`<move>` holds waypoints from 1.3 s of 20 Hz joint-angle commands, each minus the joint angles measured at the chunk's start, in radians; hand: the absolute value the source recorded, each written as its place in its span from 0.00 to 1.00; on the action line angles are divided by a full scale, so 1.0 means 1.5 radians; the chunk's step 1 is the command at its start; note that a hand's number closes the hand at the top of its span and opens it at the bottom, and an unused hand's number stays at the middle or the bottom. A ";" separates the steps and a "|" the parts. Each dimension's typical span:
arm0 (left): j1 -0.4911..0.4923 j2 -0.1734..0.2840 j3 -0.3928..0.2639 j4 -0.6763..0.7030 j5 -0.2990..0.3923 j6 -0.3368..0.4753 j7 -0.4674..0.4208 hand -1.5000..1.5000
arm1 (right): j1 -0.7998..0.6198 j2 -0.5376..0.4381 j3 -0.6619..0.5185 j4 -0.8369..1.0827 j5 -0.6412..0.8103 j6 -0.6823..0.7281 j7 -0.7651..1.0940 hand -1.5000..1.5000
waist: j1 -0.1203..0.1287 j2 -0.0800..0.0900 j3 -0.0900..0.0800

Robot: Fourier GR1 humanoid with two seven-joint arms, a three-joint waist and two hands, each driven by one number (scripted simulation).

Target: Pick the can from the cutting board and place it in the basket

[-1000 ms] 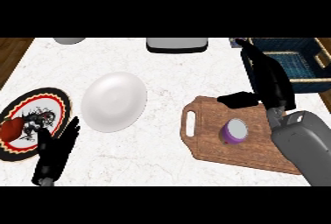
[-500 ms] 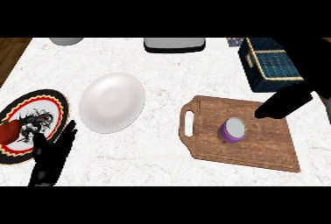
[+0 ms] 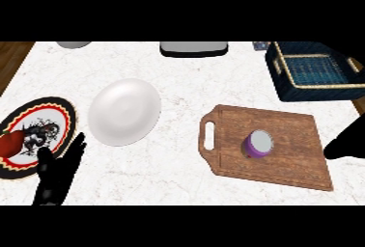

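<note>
A purple can (image 3: 258, 144) with a silver top stands upright on the wooden cutting board (image 3: 285, 166), right of the board's handle slot. The dark blue basket (image 3: 314, 93) with a tan rim sits at the far right, beyond the board. My right hand (image 3: 346, 143) shows only as a dark shape at the right edge, level with the can and apart from it, just beyond the board's right end. At the lower left my left hand (image 3: 58, 170) rests open, fingers up, far from the can.
A white plate (image 3: 125, 112) lies left of the board. A patterned plate (image 3: 39, 125) with a red item (image 3: 8, 144) is at the left edge, beside my left hand. A grey and black object (image 3: 194, 48) and a grey thing (image 3: 73, 44) sit along the far edge.
My right arm has pulled back from over the board to the right edge, uncovering the basket. The can stays in its place on the board. The left hand has hardly moved.
</note>
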 commanded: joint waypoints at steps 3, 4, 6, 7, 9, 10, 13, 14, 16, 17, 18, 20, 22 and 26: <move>-0.023 -0.009 -0.004 0.043 0.001 -0.011 0.033 0.50 | -0.008 -0.043 -0.014 -0.055 -0.094 0.029 0.153 0.00 | 0.008 0.009 -0.003; 0.028 -0.011 -0.002 0.026 0.013 -0.019 0.016 0.50 | 0.025 -0.041 -0.002 -0.087 -0.082 -0.005 0.153 0.00 | 0.011 0.008 -0.003; 0.002 0.000 0.003 0.015 0.001 -0.012 0.039 0.50 | 0.059 -0.041 -0.005 -0.097 -0.054 -0.026 0.123 0.00 | 0.012 0.010 -0.002; 0.014 -0.015 -0.009 0.018 0.002 -0.016 0.026 0.50 | 0.086 -0.023 0.032 -0.110 -0.009 -0.055 0.116 0.00 | 0.013 0.010 -0.002; 0.036 0.008 0.003 0.010 0.008 -0.039 0.018 0.50 | 0.063 -0.017 0.016 -0.097 -0.033 -0.048 0.134 0.00 | 0.020 0.010 -0.003; 0.041 0.000 0.000 0.006 0.003 -0.028 0.017 0.50 | 0.084 -0.012 0.032 -0.124 -0.002 -0.073 0.136 0.00 | 0.018 0.010 -0.002; 0.012 -0.010 -0.004 0.020 0.002 -0.032 0.033 0.50 | 0.116 0.031 0.062 -0.095 0.082 -0.098 0.085 0.00 | 0.020 0.012 -0.002; 0.027 -0.018 -0.003 0.024 -0.014 -0.017 0.005 0.50 | 0.130 0.023 0.042 -0.092 0.084 -0.091 0.070 0.00 | 0.019 0.012 -0.002; 0.017 -0.019 -0.011 0.015 -0.019 -0.015 0.029 0.50 | 0.128 0.064 0.087 -0.063 0.129 -0.101 0.066 0.00 | 0.025 0.013 -0.002; 0.011 -0.012 -0.003 -0.015 -0.011 -0.013 0.058 0.50 | 0.136 0.054 0.064 -0.052 0.125 -0.083 0.047 0.00 | 0.023 0.013 -0.002; 0.017 0.003 0.013 0.018 0.007 -0.046 0.034 0.50 | 0.157 0.062 0.089 -0.030 0.156 -0.091 0.017 0.00 | 0.024 0.014 -0.002; 0.016 -0.028 -0.018 0.009 -0.025 -0.014 0.038 0.50 | 0.147 0.077 0.115 -0.044 0.165 -0.084 0.063 0.00 | 0.024 0.013 -0.002; 0.048 -0.018 -0.013 -0.020 -0.020 -0.022 0.034 0.50 | 0.167 0.106 0.135 -0.045 0.196 -0.110 0.076 0.00 | 0.027 0.012 -0.002; -0.010 -0.013 0.012 0.020 -0.011 -0.038 0.045 0.50 | 0.213 0.119 0.129 -0.027 0.239 -0.103 0.019 0.00 | 0.019 0.013 -0.002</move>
